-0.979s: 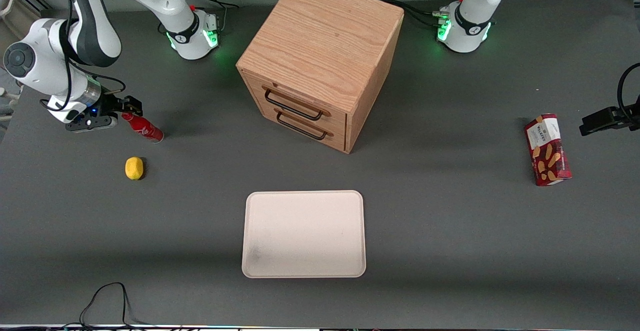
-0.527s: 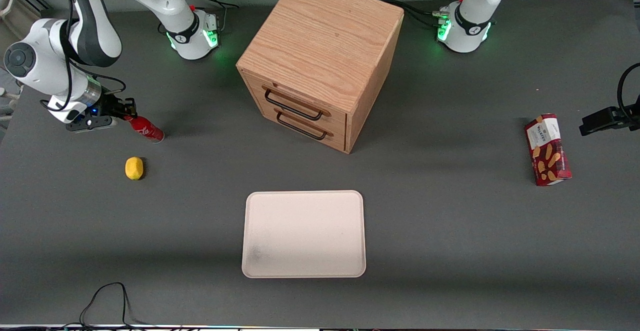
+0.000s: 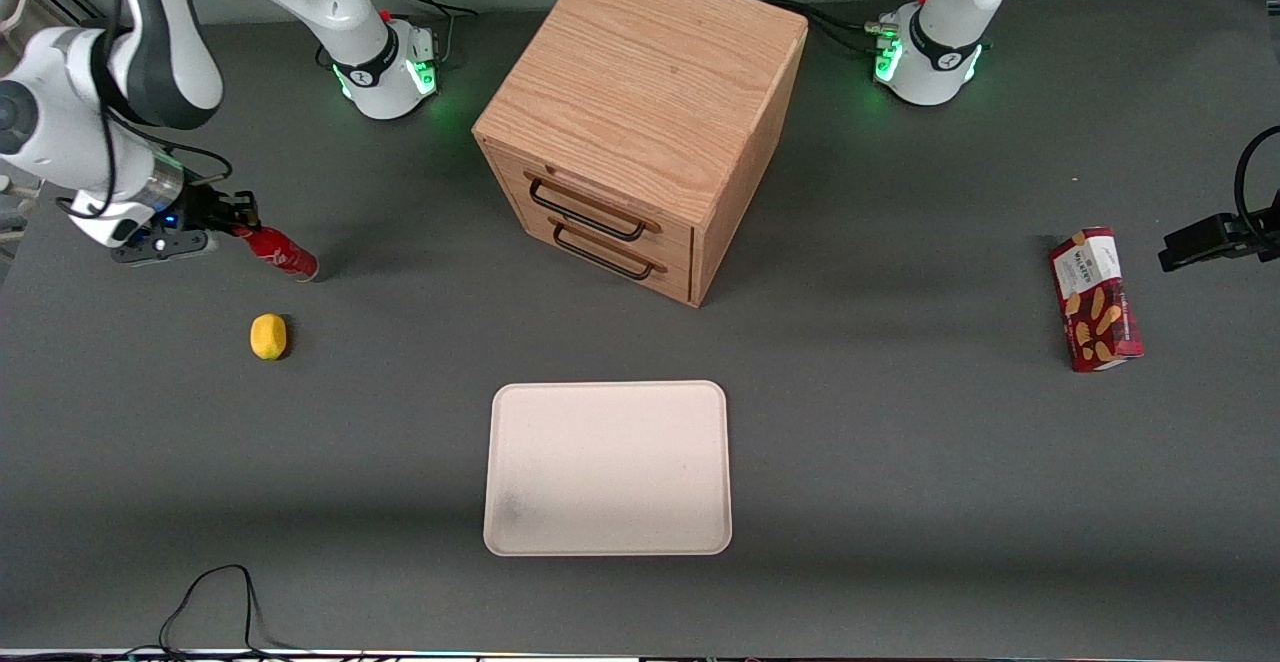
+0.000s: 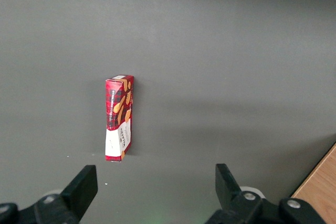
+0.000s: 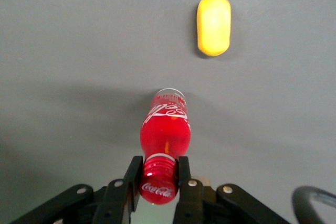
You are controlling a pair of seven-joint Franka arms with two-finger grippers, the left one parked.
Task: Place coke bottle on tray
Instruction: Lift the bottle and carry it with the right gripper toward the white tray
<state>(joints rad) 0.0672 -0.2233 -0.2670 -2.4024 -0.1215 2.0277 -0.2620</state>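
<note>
The coke bottle [image 3: 280, 253] is small, slim and red with white script and a silvery base. It hangs tilted in my right gripper [image 3: 240, 224] toward the working arm's end of the table, just above the grey surface. In the right wrist view the gripper [image 5: 158, 174] is shut on the bottle's red cap, and the bottle [image 5: 165, 129] points away from the camera. The cream-beige tray [image 3: 608, 467] lies flat near the front camera, well apart from the bottle, with nothing on it.
A yellow lemon [image 3: 268, 335] lies nearer the front camera than the bottle; it also shows in the right wrist view [image 5: 213, 24]. A wooden drawer cabinet [image 3: 640, 122] stands mid-table. A red biscuit box [image 3: 1095, 299] lies toward the parked arm's end.
My gripper has risen and shifted slightly toward the table's end with the bottle's cap in it. The bottle has come along and its base has left the table.
</note>
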